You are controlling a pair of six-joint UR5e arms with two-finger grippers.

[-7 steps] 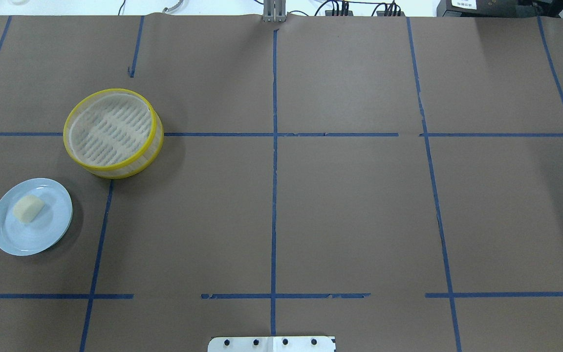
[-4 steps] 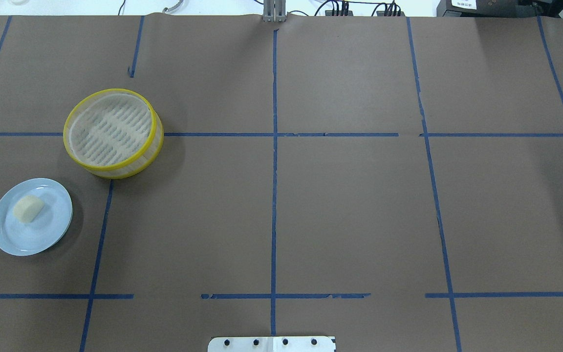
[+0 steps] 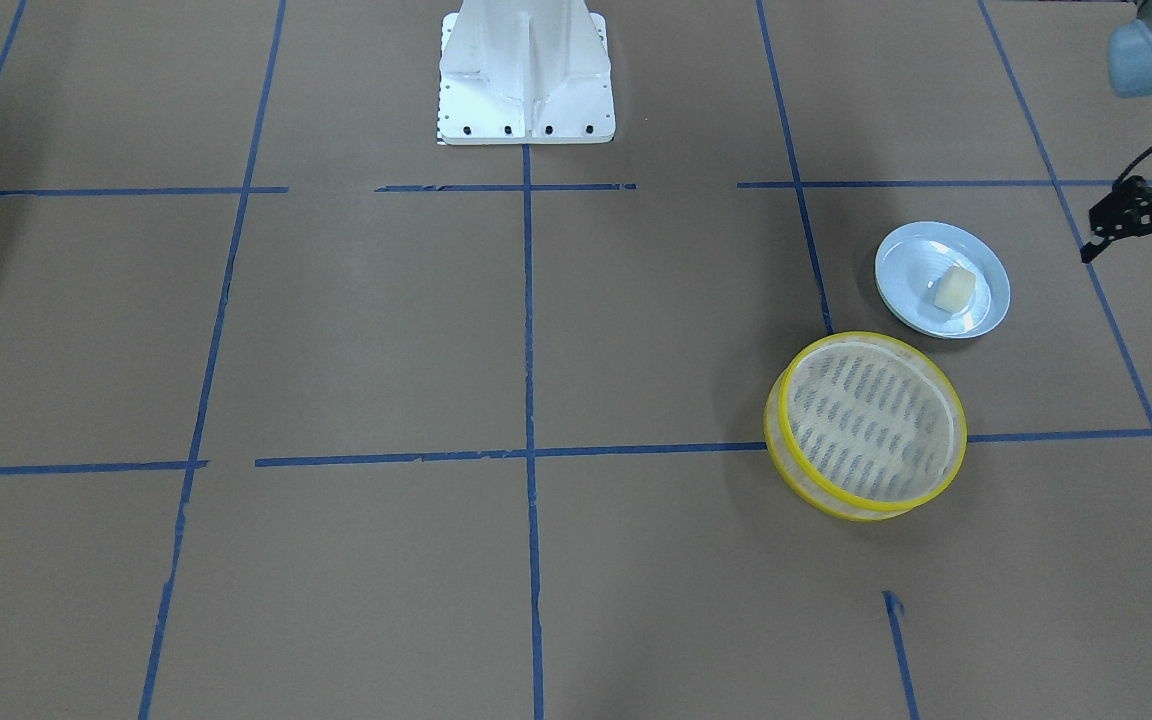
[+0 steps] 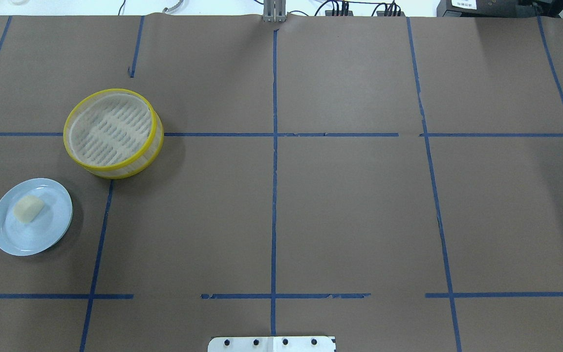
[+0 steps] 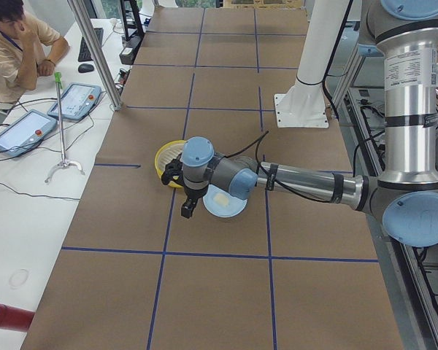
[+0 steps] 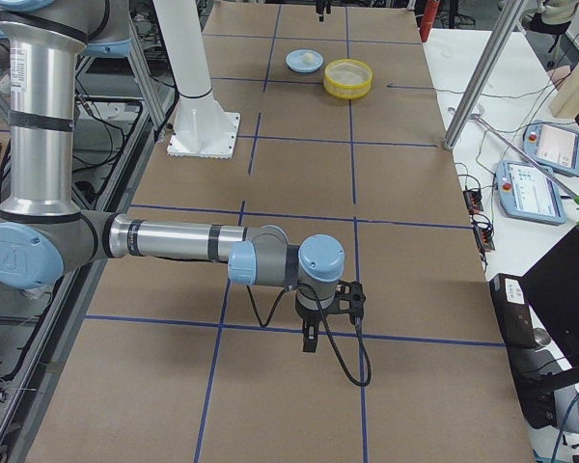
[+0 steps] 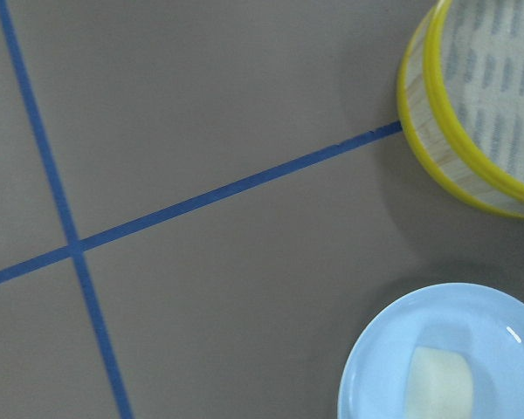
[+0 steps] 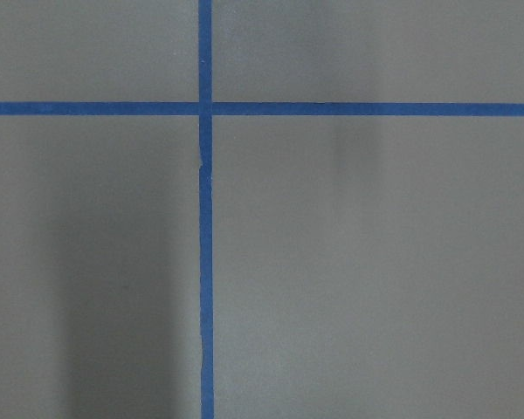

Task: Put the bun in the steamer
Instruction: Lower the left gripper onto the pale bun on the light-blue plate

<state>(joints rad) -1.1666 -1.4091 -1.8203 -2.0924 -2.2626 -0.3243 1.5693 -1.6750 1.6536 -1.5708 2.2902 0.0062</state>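
Observation:
The cream-white bun (image 4: pixel 28 209) lies on a pale blue plate (image 4: pixel 3 234) at the table's left; it also shows in the front view (image 3: pixel 951 288) and the left wrist view (image 7: pixel 441 384). The yellow-rimmed steamer (image 4: pixel 155 128) stands empty just beyond the plate, and shows in the front view (image 3: pixel 962 430) and the left wrist view (image 7: pixel 430 140). My left gripper (image 3: pixel 1141 265) hovers open and empty beside the plate, out past its outer side. My right gripper (image 6: pixel 314 338) hangs over bare table far from both; it is open.
Brown paper with blue tape lines (image 4: pixel 274 195) covers the table. The robot's white base (image 3: pixel 526 70) stands at the middle of the near edge. A person (image 5: pixel 14 44) sits at a side bench with tablets.

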